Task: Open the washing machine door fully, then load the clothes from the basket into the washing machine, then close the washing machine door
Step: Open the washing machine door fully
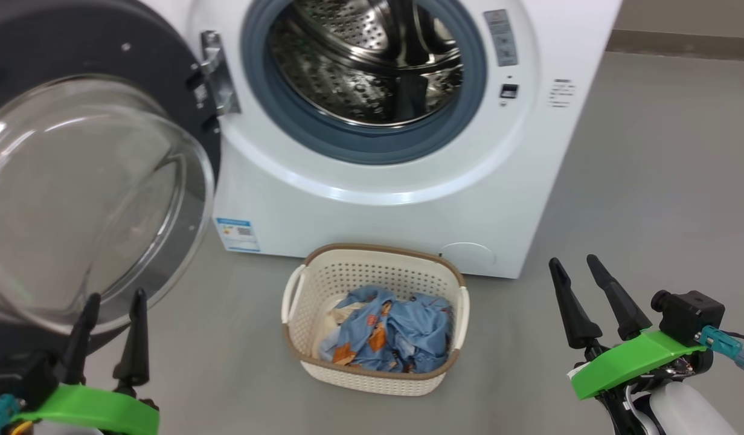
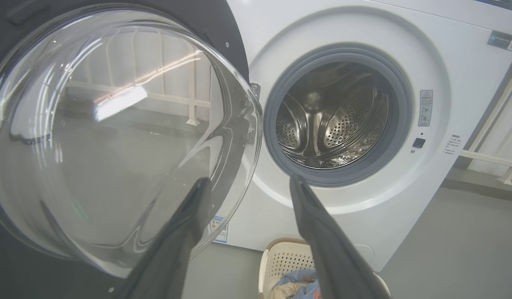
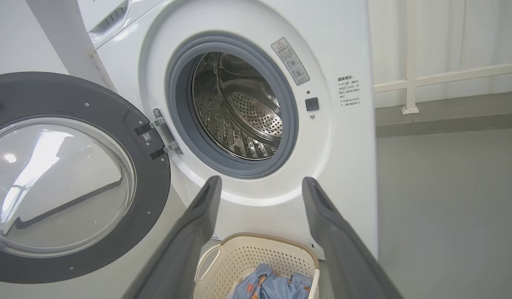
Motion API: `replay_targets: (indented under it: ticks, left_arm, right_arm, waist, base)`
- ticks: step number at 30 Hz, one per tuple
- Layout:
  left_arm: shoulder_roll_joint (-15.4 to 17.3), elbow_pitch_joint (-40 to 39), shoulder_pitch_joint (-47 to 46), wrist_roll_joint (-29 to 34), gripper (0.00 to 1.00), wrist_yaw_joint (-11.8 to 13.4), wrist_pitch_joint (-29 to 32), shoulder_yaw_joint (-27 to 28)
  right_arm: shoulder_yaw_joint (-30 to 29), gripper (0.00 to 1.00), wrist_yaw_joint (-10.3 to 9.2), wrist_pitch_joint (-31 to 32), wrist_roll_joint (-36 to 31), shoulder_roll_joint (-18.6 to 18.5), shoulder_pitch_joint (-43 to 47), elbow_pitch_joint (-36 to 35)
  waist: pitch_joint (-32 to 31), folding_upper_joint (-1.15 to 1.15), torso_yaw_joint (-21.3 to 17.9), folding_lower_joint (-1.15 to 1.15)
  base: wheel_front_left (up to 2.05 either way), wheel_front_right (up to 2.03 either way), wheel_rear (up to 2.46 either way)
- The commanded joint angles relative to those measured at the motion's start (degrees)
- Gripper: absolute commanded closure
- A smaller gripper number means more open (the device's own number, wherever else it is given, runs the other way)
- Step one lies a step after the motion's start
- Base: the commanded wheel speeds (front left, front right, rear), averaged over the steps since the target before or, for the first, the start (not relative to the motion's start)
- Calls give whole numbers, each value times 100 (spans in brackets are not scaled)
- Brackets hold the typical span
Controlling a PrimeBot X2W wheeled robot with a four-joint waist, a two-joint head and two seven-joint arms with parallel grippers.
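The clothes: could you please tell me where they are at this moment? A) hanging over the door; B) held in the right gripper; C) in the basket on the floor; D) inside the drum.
C: the clothes lie bundled inside the basket, which stands on the floor in front of the washing machine, while the drum shows bare steel.
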Motion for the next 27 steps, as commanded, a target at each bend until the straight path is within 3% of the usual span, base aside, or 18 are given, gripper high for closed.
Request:
replay_targets:
  ticks: [1,12,27]
  left_arm:
    - [148,-193,-76,82,0,51,-58,238]
    - [-58,-534,284,186,0,125,-59,249]
    - [-245,-679,469,331,0,-134,-59,415]
  right_arm:
    - [122,0,33,-70,31,-60,-4,-160]
    - [191,0,33,-70,-104,-184,-87,-232]
    - [72,0,33,-70,-143,-414,-134,-340]
  waist:
    - [-59,0,-218,1]
    - [-97,0,-771,1]
    - [-91,0,-1096,1]
  base:
    - [0,0,0]
    - [0,0,0]
    - [0,0,0]
